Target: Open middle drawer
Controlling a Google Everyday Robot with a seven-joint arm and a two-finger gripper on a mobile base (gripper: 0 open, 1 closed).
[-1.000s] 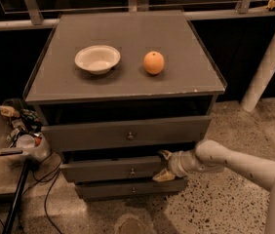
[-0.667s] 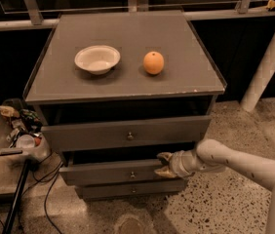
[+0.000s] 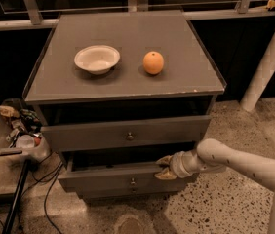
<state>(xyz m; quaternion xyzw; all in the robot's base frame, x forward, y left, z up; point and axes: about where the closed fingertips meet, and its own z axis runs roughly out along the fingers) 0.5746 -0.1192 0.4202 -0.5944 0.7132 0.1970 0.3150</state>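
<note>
The grey cabinet has three drawer fronts. The middle drawer, with a small round knob, is pulled out a little, and a dark gap shows above its front. My gripper comes in from the right on a white arm. It sits at the right part of that drawer's top edge. One finger is above and behind the front, the other lies against its face, so the edge is held between them.
The top drawer also stands slightly out. A white bowl and an orange rest on the cabinet top. A bin of clutter, a black pole and cables stand on the left, and a white pillar on the right.
My gripper has stayed in much the same place. The middle drawer's front has come out a little.
</note>
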